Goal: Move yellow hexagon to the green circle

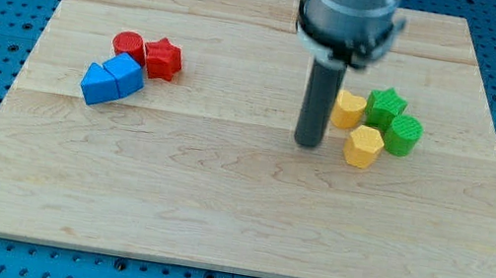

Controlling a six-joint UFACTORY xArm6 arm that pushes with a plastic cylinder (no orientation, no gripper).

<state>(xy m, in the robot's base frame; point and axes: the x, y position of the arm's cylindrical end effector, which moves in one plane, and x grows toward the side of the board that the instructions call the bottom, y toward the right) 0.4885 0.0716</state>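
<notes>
The yellow hexagon (363, 146) sits touching the green circle (404, 135), to its lower left, so the push looks nearly done. My tip (308, 145), a bare rod with no fingers to close, stands left of the hexagon; at most a light rightward nudge remains

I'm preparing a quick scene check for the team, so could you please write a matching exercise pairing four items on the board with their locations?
Items:
1. green circle
2. yellow hexagon
3. red star
4. my tip

Places:
A. left group, beside the red circle
B. just left of the yellow blocks
C. farthest to the view's right
D. touching the green circle's lower left

Pairs: 1-C, 2-D, 3-A, 4-B
</notes>
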